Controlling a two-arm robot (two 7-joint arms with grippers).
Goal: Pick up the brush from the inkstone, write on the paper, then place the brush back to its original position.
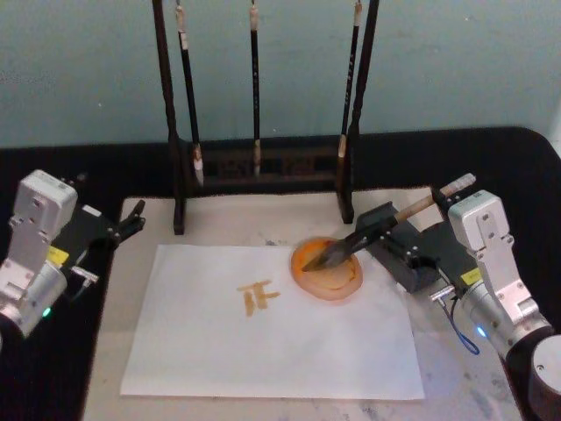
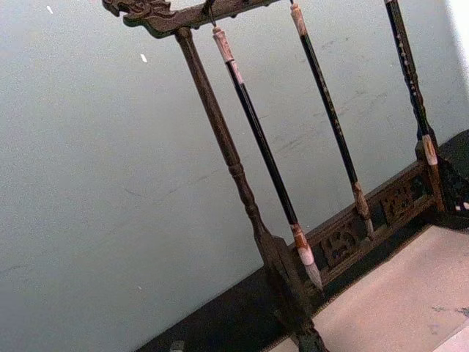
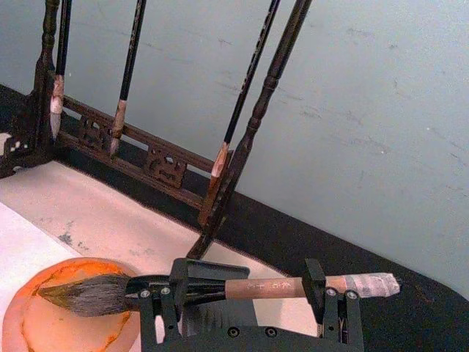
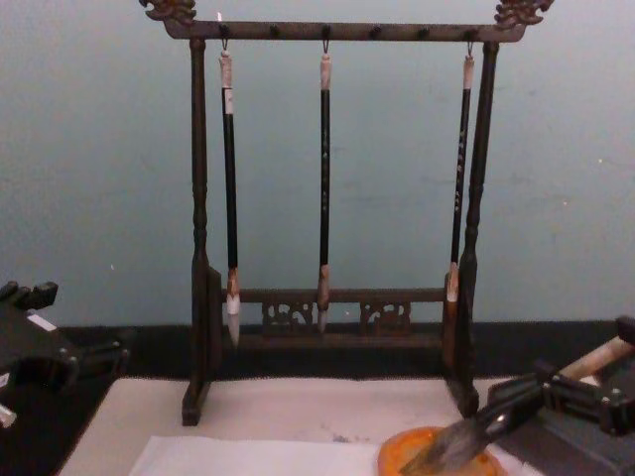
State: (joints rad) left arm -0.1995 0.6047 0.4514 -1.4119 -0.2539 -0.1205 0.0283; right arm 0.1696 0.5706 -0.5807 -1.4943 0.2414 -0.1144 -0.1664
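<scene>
I saw the right gripper (image 3: 249,293) open by the brush (image 3: 220,288), tuft over the inkstone (image 1: 329,272); left gripper (image 1: 131,219) beside the paper (image 1: 263,324), fingers' state unclear to me.

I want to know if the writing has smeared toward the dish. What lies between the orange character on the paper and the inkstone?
In the head view, only bare white paper separates the orange character from the inkstone.

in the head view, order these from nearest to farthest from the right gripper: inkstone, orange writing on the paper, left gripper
1. inkstone, just left of the right gripper, under the brush tip.
2. orange writing, mid paper, farther left.
3. left gripper, at the far left edge of the mat.
</scene>
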